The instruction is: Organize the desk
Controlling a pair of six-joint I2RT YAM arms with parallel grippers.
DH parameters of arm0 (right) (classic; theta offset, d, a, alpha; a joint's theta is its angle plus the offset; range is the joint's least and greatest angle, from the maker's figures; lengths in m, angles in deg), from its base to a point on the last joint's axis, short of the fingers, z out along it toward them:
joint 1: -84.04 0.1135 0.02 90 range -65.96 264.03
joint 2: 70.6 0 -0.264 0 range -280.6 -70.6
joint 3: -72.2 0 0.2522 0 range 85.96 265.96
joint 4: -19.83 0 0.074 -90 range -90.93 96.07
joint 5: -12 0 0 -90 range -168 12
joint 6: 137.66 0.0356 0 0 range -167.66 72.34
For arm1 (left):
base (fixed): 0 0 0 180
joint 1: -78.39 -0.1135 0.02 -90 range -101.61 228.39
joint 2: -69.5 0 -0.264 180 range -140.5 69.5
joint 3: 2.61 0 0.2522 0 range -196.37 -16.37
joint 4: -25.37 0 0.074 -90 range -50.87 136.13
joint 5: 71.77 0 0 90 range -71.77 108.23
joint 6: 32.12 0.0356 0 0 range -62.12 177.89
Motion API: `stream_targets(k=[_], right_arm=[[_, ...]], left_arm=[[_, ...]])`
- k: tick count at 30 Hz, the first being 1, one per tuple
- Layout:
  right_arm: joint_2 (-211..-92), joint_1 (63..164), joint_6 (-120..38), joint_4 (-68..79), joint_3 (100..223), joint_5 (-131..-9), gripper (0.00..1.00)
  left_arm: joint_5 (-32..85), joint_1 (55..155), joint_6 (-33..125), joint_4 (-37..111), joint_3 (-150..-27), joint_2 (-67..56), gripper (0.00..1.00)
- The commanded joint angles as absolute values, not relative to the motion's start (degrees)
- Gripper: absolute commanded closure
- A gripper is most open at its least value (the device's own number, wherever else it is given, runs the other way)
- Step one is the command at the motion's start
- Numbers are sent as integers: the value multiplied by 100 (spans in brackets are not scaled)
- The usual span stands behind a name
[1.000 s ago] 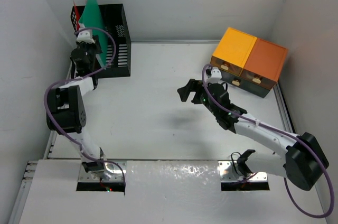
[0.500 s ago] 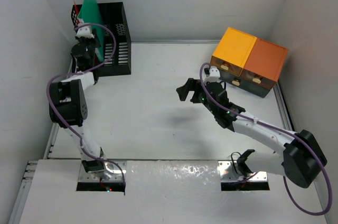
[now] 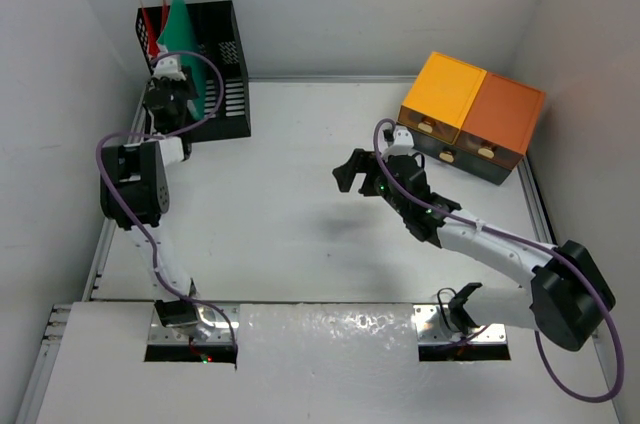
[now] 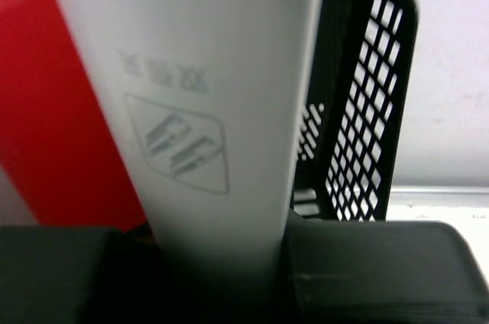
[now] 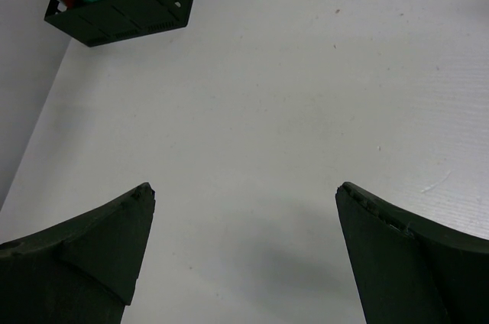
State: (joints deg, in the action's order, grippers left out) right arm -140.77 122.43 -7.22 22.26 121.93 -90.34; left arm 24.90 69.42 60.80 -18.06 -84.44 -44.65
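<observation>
As left fingers point(image 4: 367, 270) clench the green folder point(image 3: 180, 19) at the rack point(image 3: 225, 54), right fingers point(image 5: 76, 263) gape; next, lower it, release.

I get the top external view from above and behind the rig, looking down over the desk point(image 3: 290, 224). The left wrist camera sits very close to a folder point(image 4: 206, 110), facing the black mesh rack point(image 4: 359, 110). The right wrist camera looks down across the desk from farther back. All three views share that rack.
</observation>
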Motion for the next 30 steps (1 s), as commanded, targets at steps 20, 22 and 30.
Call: stream_targets(k=[20, 22, 30], right_arm=[[-13679, 12235, -969, 1664, 12331, -8239, 1], [-13364, 12227, -978, 1251, 12227, -8213, 1], [-11395, 12227, -1101, -41, 11041, -9301, 1]], left_arm=[[2470, 6995, 6490, 3642, -10372, -1535, 6], [2875, 6995, 6973, 4462, -10487, -1112, 5], [4021, 7004, 9618, 8139, -8461, 1261, 3]])
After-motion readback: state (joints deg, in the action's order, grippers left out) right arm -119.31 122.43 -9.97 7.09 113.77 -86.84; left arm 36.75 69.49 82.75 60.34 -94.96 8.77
